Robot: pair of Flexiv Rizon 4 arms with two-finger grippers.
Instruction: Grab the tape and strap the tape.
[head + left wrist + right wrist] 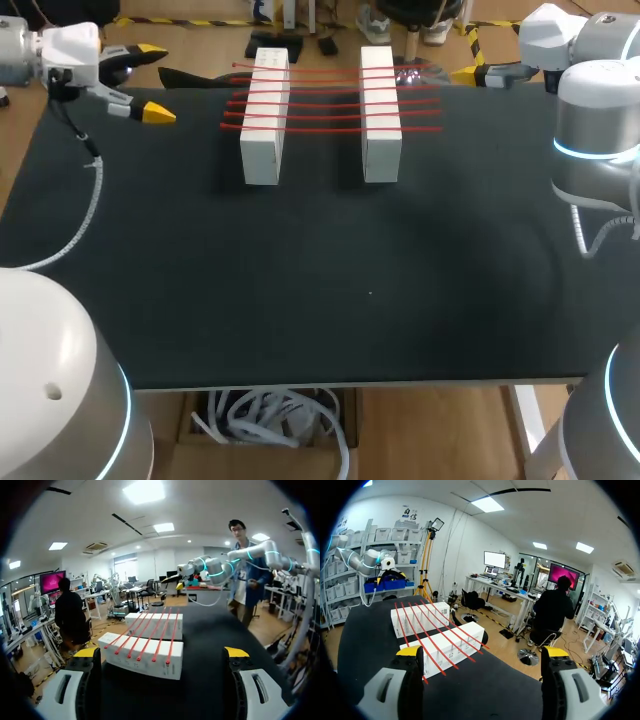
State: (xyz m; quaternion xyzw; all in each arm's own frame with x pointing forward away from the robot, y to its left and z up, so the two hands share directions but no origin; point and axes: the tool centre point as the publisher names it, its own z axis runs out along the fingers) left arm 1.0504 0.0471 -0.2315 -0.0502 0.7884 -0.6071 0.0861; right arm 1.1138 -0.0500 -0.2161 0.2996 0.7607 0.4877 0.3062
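Several thin red tape strips (320, 100) lie side by side across two white blocks, one to the left (264, 125) and one to the right (381, 120), at the back of the black table. My left gripper (150, 82) hovers open at the far left, facing the blocks, with nothing between its fingers. My right gripper (470, 72) is open at the far right, also facing them. In the left wrist view the strips (150, 640) and the near block (142, 657) lie ahead of the open gripper (161, 654). In the right wrist view the strips (435, 635) lie ahead of the open gripper (482, 652).
The black mat (330, 280) covers the table from the blocks to the front edge. A white coiled cable (92, 200) from my left arm hangs over the mat's left side. My right arm's elbow (598, 140) stands over the right edge.
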